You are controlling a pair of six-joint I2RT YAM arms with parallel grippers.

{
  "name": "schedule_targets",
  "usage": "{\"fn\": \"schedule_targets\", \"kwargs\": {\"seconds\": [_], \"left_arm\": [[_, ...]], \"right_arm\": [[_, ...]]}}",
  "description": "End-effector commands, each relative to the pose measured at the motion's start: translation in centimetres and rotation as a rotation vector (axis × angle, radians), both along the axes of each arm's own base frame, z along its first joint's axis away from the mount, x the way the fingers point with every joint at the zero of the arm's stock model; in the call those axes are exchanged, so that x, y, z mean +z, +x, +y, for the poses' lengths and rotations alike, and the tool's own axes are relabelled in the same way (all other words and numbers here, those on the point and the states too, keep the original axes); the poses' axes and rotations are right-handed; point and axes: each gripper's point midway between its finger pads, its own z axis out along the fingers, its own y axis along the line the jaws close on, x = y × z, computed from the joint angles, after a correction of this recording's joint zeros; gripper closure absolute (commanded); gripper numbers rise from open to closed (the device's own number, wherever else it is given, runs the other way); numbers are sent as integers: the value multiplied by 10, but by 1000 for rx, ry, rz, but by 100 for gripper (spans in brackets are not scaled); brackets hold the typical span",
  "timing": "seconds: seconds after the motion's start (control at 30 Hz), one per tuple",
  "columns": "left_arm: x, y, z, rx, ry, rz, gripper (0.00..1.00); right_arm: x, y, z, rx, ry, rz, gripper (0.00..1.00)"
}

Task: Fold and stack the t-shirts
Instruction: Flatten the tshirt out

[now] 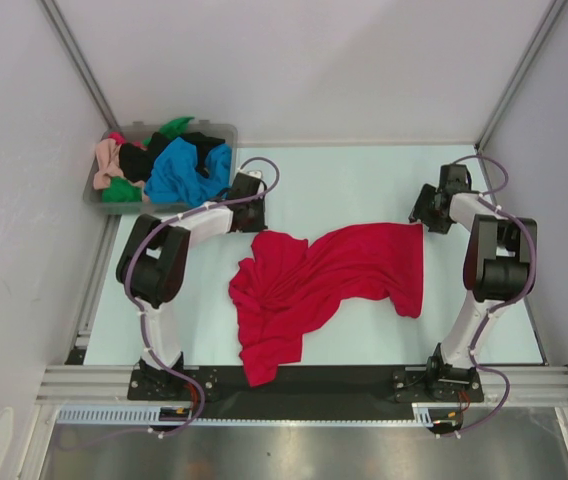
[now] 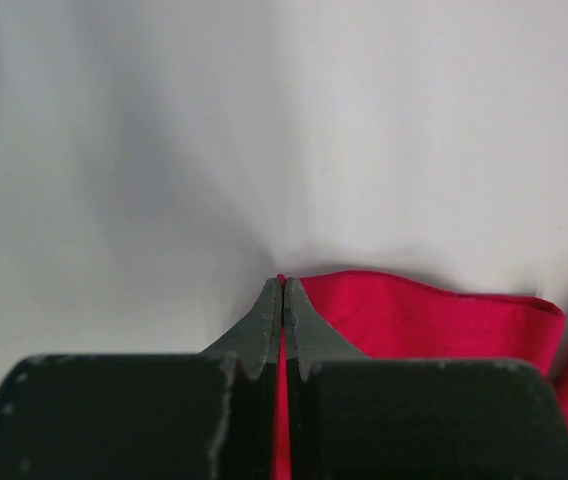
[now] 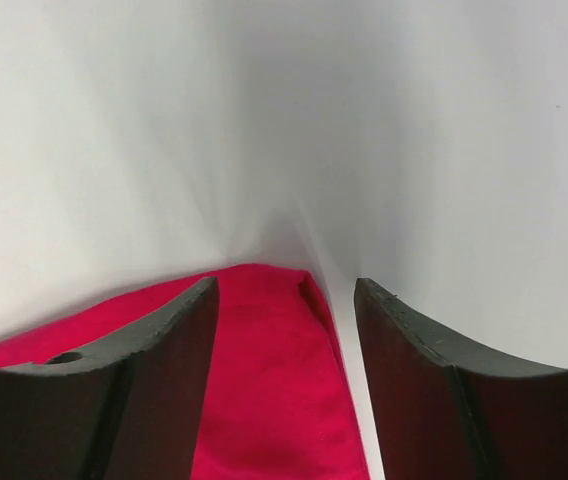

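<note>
A large red t-shirt [image 1: 314, 280] lies crumpled across the middle of the table. My left gripper [image 1: 252, 218] is shut on the shirt's upper left edge; in the left wrist view [image 2: 283, 285] a strip of red cloth [image 2: 424, 315] is pinched between the closed jaws. My right gripper [image 1: 426, 215] is open at the shirt's upper right corner; in the right wrist view [image 3: 286, 290] the red corner [image 3: 264, 370] lies between the spread fingers, not gripped. Blue, black, green and peach-pink shirts [image 1: 179, 170] are piled in the bin.
The clear grey plastic bin [image 1: 226, 132] stands at the far left of the table, just behind my left gripper. White walls and metal frame posts enclose the table; a black strip and metal rail [image 1: 314, 385] run along the near edge.
</note>
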Motion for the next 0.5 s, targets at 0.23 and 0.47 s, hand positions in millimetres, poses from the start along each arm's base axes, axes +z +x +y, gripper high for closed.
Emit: {"fn": "schedule_targets", "kwargs": {"seconds": [0.23, 0.47], "left_arm": [[20, 3, 1, -31, -16, -47, 100], [19, 3, 3, -35, -10, -46, 100]], "right_arm": [[-9, 6, 0, 61, -13, -25, 54], [-24, 3, -8, 49, -43, 5, 77]]}}
